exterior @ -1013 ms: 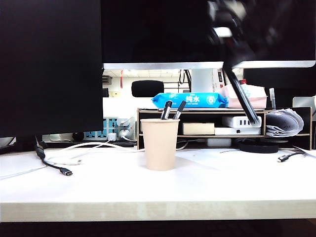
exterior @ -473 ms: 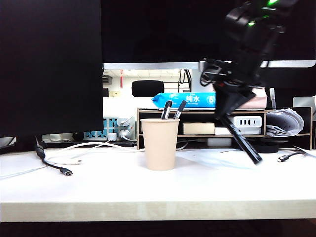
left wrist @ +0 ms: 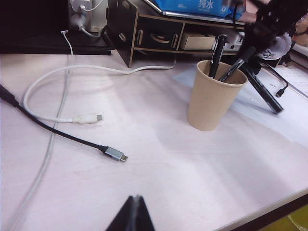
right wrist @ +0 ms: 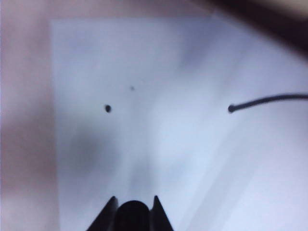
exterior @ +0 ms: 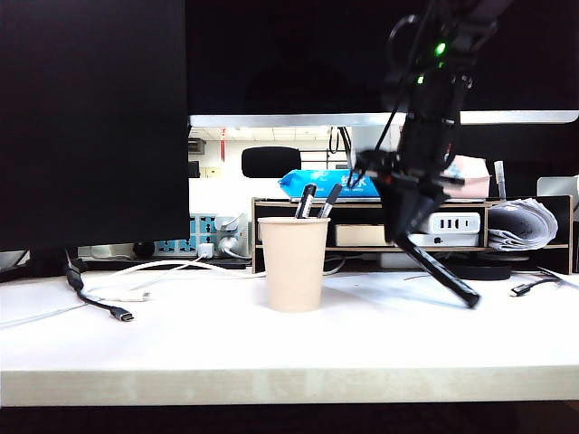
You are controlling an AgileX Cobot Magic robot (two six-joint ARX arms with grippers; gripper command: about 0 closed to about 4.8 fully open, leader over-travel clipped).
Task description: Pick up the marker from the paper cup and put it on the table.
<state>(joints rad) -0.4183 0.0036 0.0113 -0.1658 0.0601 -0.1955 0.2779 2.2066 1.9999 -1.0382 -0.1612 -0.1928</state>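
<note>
Slanting down from the clamped right tool (exterior: 409, 228), the marker (exterior: 445, 276) is being held with its lower tip just above the bench (exterior: 271, 348), beside the paper cup (exterior: 293, 263), while the left tool (left wrist: 131, 216) is being kept pinched shut, gripping nothing.

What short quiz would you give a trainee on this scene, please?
1. True or false: the marker lies flat on the table.
2. How many pens stand in the cup? A one, B two, C three.
3. Which gripper holds the marker?
Key: 1 false: it hangs tilted, right of the cup. 2 B. 3 the right gripper, above the table right of the cup; the left gripper, shut and empty, is over the table's near left.
</note>
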